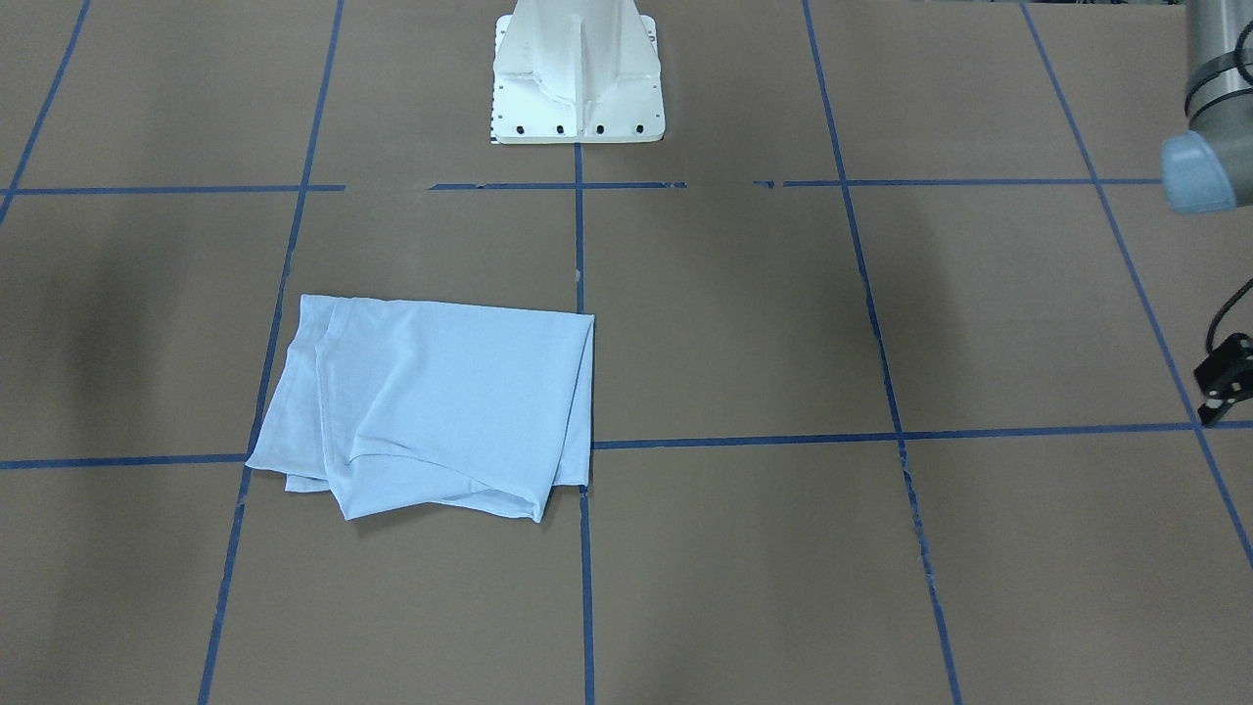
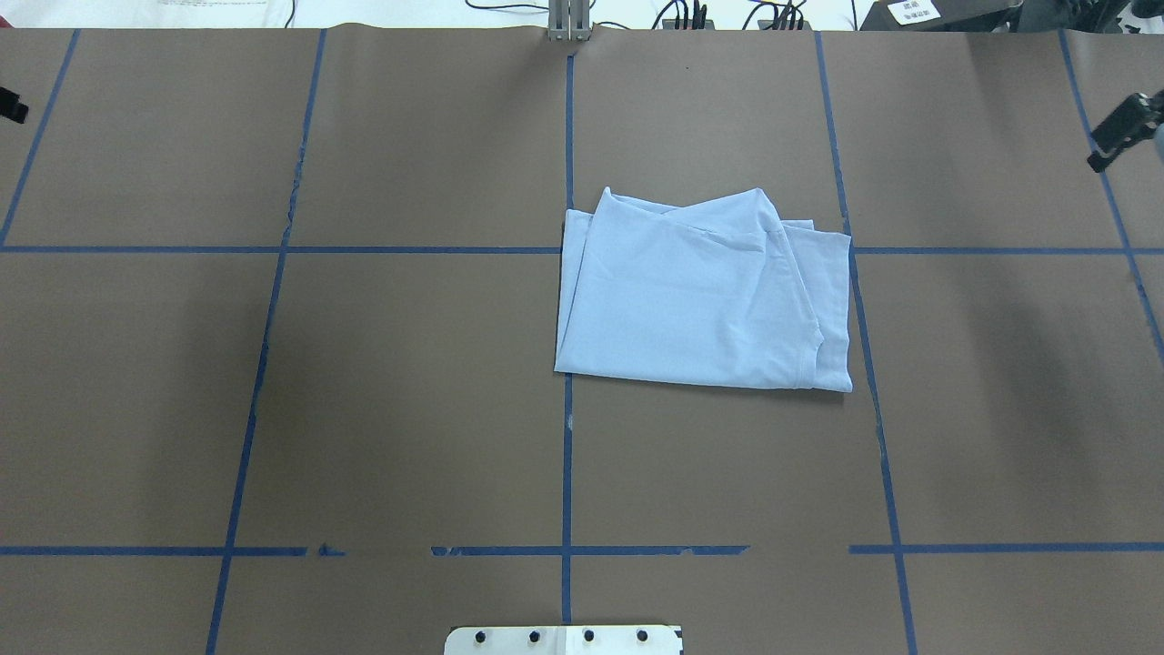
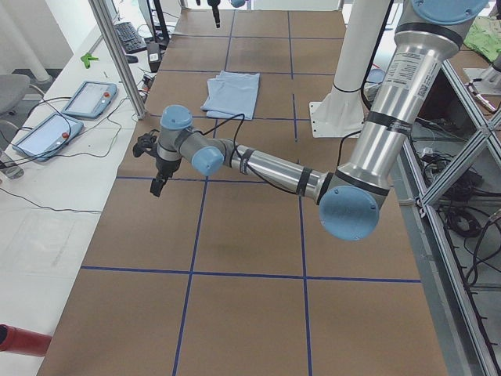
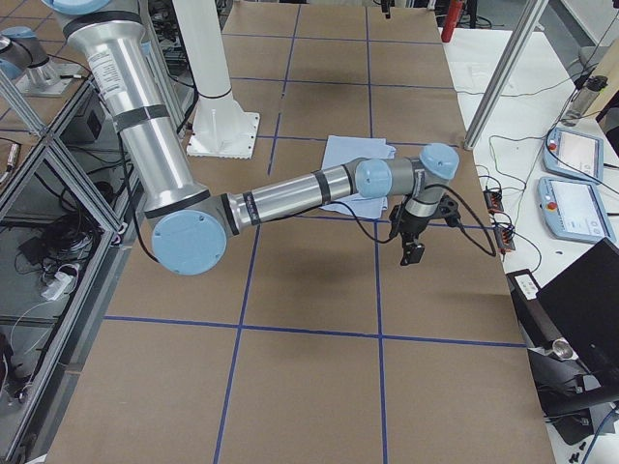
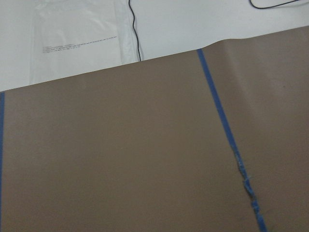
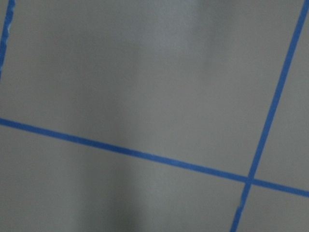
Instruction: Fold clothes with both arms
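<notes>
- The light blue T-shirt lies folded into a rough rectangle on the brown surface. It sits just to the robot's right of the centre tape line, and neither hand touches it.
- The overhead view gives me only black slivers at its side edges: the left hand and the right hand.
- The side views show what the overhead view crops. The left arm and the right arm each stretch low and outward, hands pointing down over bare surface, well apart from the shirt.
- The front-facing view catches only the left arm's blue joint cap and a scrap of its hand.
- Both wrist views show surface and tape, the left one also a clear plastic bag and black cables, the right one blurred.
- I cannot tell how wide either hand stands.
</notes>
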Tool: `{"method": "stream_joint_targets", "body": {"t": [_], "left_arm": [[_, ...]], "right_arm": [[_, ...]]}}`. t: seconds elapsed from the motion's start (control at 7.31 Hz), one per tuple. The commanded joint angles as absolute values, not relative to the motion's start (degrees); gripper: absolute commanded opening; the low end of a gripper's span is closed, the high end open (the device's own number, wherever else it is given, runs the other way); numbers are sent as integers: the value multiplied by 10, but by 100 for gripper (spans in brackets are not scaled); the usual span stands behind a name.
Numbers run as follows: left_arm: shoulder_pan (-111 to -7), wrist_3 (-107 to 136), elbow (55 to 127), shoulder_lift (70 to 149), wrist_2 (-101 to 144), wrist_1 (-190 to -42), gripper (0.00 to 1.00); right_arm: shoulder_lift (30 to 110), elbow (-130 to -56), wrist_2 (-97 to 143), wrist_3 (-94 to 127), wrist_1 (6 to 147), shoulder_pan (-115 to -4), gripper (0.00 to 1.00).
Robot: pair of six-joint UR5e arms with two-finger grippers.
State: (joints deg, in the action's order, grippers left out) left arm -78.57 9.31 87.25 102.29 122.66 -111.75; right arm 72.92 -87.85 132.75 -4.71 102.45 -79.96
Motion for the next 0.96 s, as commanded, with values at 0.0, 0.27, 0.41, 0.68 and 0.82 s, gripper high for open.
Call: {"method": "stream_joint_targets", "body": {"t": [0.0, 0.27, 0.41, 0.68, 0.82], "left_arm": [[-879, -61, 879, 937, 1294, -1116, 100], [-885, -16, 919, 859, 1269, -1119, 100], [-884, -16, 907, 859, 1260, -1119, 100], [-886, -11, 932, 852, 1275, -1080, 100], [-884, -16, 957, 856, 1275, -995, 100]], "right_arm": [[834, -933, 1373, -112, 1027, -851, 100], [859, -944, 1361, -105, 1029, -845, 100], [863, -960, 1359, -105, 1028, -845, 100], [872, -961, 1360, -99, 1013, -845, 100], [879, -960, 1361, -75, 1013, -845, 100]]}}
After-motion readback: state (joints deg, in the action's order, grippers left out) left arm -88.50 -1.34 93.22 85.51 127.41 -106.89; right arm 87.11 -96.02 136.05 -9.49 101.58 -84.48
